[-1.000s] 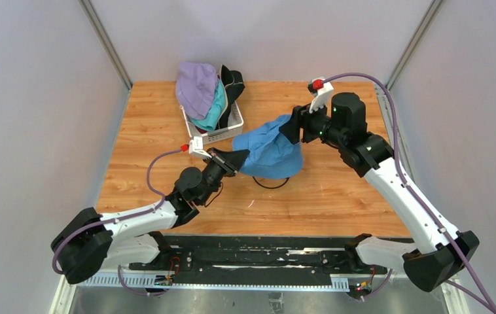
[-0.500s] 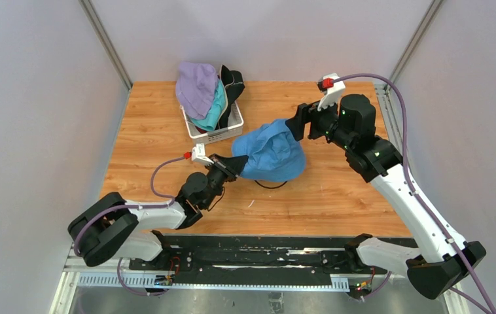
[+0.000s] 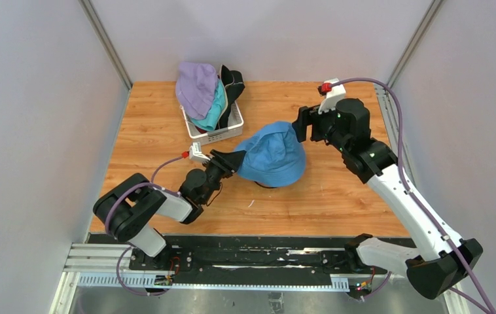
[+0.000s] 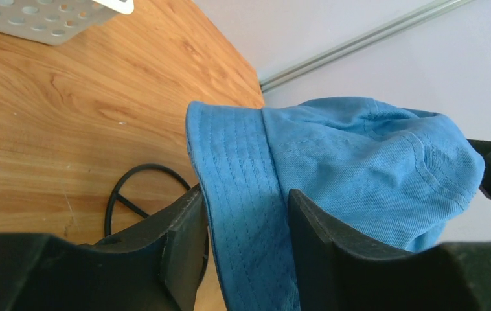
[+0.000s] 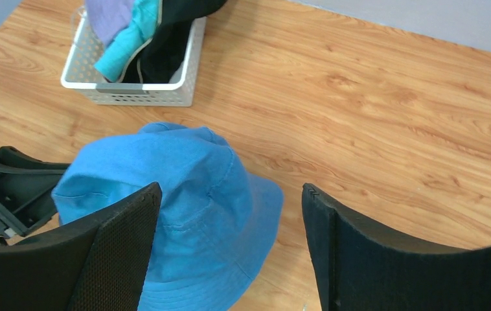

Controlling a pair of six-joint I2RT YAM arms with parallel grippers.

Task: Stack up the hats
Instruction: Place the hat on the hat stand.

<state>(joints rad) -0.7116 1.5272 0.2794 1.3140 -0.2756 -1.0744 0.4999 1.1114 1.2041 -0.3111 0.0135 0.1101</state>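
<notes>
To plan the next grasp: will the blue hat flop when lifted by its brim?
Probably floppy: the blue hat is soft fabric, its crown creased. Likely light and not slippery, given the thin stitched cloth brim.

- A hat (image 3: 273,156) is sitting mid-table over a stand (image 4: 144,166).
- A basket (image 3: 219,136) is standing close behind and left of it, holding more hats (image 3: 197,88).
</notes>
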